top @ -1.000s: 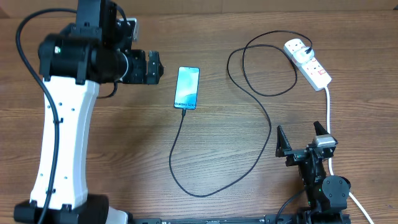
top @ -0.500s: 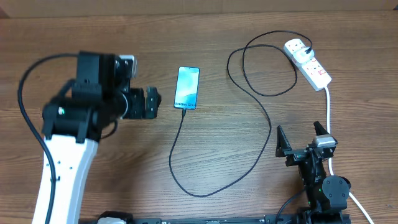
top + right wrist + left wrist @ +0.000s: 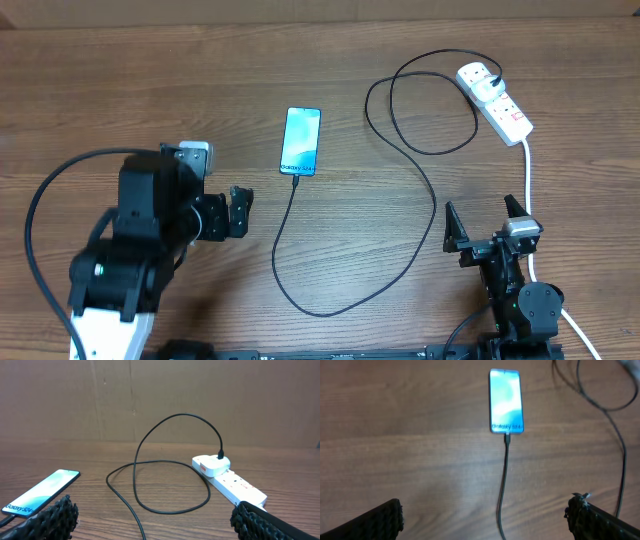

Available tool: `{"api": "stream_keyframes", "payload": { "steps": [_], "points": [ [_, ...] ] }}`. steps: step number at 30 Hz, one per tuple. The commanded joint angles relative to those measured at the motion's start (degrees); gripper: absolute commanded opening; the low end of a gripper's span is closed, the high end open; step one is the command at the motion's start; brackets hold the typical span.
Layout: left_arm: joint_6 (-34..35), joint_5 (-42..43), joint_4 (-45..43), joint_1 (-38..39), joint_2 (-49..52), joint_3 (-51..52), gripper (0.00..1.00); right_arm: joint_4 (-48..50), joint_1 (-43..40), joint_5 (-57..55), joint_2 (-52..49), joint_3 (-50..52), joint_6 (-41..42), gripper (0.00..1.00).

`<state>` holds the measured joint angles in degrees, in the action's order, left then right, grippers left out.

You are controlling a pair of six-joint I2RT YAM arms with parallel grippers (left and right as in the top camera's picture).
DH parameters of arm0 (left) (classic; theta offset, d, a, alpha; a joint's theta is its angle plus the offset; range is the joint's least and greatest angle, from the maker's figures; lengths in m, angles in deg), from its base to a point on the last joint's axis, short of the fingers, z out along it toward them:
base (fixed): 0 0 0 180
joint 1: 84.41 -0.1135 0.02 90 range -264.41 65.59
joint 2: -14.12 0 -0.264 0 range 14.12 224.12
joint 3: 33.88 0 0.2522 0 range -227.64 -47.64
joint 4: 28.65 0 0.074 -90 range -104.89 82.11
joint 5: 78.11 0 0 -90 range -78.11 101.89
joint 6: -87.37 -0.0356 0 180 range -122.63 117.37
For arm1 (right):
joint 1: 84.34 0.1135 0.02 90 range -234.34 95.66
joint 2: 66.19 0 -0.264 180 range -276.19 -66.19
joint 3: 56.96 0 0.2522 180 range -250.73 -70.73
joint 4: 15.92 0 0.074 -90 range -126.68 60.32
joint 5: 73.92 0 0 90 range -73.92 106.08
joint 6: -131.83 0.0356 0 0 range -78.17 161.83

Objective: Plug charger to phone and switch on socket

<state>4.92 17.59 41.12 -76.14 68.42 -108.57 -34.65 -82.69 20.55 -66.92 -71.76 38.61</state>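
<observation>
**Worktop [image 3: 120,90]: phone, charger, socket; both arms' fingers spread, holding nothing.**

Phone [image 3: 301,141] lies flat at upper centre, screen lit, with the charger [image 3: 505,460] tip at its lower end. The cable sweeps down, right and up, then loops to a plug in the socket [image 3: 495,101] at upper right, near the far edge. Left gripper [image 3: 243,212] sits lower left of the phone, apart from it, with open wood between. Right gripper [image 3: 485,222] is at lower right, with the cable to its left and the white lead [image 3: 527,170] just beside.
</observation>
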Motion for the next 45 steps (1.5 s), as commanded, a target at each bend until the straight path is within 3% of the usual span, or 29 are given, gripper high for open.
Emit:
{"api": "stream_keyframes", "payload": {
  "steps": [1,19,34,45],
  "points": [
    [-0.24,-1.05,-3.41,0.33,-4.96,4.44,1.0,0.35,0.48,-0.37,0.57,0.55,-0.04,1.0],
    [0.22,1.4,-24.55,0.33,-31.26,30.53,1.0,0.35,0.48,-0.37,0.57,0.55,-0.04,1.0],
    [0.22,1.38,-27.26,0.33,-35.89,36.26,1.0,0.35,0.48,-0.37,0.57,0.55,-0.04,1.0],
    [2.84,1.36,-37.33,0.11,-44.17,46.38,1.0,0.35,0.48,-0.37,0.57,0.55,-0.04,1.0]
  ]
}}
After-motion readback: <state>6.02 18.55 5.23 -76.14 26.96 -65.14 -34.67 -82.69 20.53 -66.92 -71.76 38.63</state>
